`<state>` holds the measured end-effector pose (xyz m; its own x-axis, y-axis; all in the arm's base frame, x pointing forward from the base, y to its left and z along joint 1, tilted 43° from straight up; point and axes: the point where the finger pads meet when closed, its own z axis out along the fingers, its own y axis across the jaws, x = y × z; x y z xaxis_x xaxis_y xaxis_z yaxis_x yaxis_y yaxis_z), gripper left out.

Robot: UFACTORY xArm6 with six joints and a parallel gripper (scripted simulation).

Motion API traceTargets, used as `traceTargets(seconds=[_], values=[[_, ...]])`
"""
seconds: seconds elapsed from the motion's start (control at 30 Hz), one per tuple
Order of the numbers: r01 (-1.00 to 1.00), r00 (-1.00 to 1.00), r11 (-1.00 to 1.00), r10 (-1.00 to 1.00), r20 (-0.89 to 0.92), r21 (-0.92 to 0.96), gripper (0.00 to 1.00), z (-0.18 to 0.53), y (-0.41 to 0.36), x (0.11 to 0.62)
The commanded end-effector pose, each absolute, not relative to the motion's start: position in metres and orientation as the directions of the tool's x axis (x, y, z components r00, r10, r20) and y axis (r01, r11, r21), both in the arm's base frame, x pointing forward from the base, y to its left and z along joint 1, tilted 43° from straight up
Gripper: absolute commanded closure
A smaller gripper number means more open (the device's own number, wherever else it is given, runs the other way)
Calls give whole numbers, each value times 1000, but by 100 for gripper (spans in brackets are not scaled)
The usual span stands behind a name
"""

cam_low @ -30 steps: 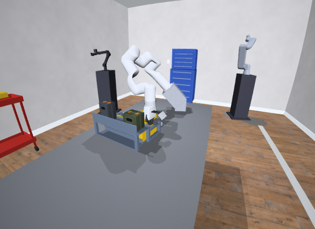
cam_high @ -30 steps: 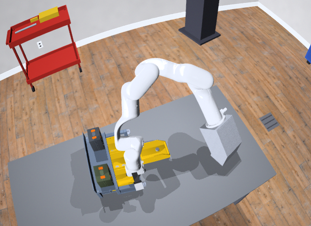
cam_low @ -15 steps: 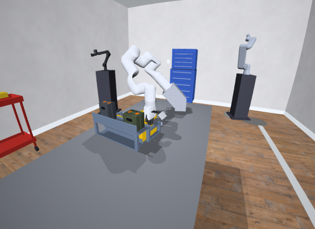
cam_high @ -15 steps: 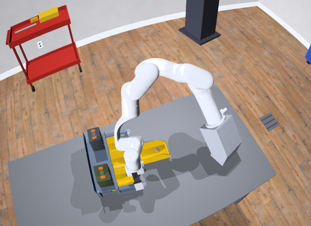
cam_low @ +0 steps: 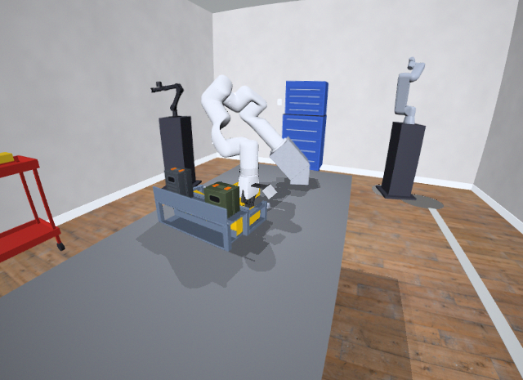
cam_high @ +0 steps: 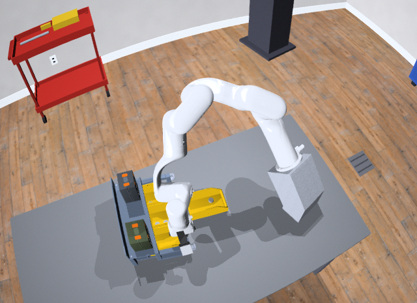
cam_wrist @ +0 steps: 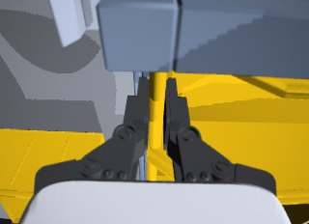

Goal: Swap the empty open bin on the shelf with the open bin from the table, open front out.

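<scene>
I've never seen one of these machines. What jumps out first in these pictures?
A glossy white jointed arm arches over the grey table from a pale grey block, bending down to a grey-blue shelf unit at the table's middle. Its black claw is pinched shut on the thin wall of a bright yellow open bin in that shelf. Against the wall, a red wheeled cart also catches the eye.
</scene>
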<state>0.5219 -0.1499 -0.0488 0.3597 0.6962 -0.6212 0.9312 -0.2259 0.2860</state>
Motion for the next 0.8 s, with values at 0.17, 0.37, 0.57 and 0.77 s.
traceTargets(seconds=[0.17,0.37,0.57,0.77], values=[[931,360,-224,697,-620,289,100,-45,-147,523],[931,360,-224,697,-620,289,100,-41,-143,523],[931,360,-224,697,-620,289,100,-37,-139,522],[931,360,-224,697,-620,289,100,-33,-135,522]])
